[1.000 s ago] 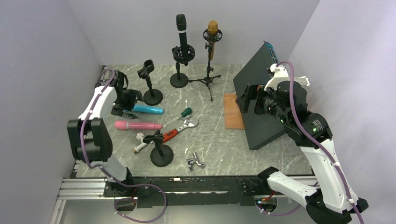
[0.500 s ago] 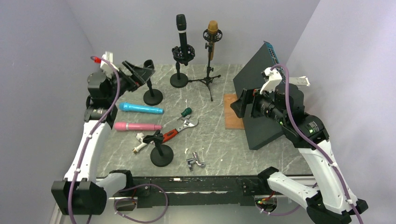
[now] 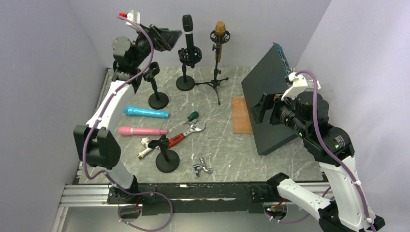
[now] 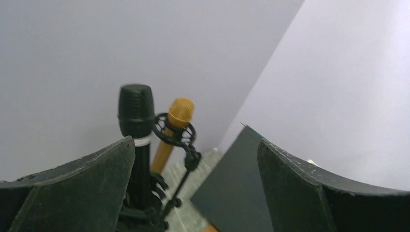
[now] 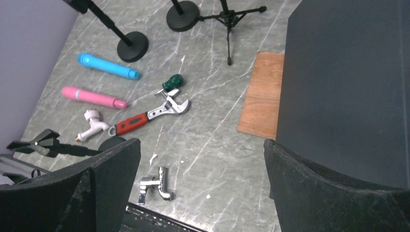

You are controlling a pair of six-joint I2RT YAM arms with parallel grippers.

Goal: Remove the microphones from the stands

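Observation:
A black microphone [image 3: 187, 26] stands upright in the clip of a round-based stand [image 3: 185, 82] at the back of the table. Beside it a gold microphone [image 3: 220, 29] sits in a shock mount on a tripod stand [image 3: 216, 79]. My left gripper [image 3: 166, 36] hangs open in the air just left of the black microphone's upper part, not touching it. The left wrist view shows the black microphone [image 4: 136, 116] by the left finger and the gold microphone [image 4: 180, 111] behind it, with nothing between the jaws of the left gripper [image 4: 194, 143]. My right gripper [image 3: 256, 109] is open and empty over the table's right side.
A blue microphone [image 3: 145, 112] and a pink microphone [image 3: 142, 130] lie on the table. Two empty stands [image 3: 155, 96] [image 3: 167, 159], a red-handled wrench [image 5: 145, 118], a white tap [image 5: 92, 126] and a chrome tap [image 5: 154, 186] are there too. A leaning black panel [image 3: 270, 101] stands and a wooden board [image 3: 240, 115] lies flat on the right.
My left arm has risen from table level beside the blue microphone up and rightward to the black microphone's upper part, its jaws opening wider. The right arm drew back slightly to the right.

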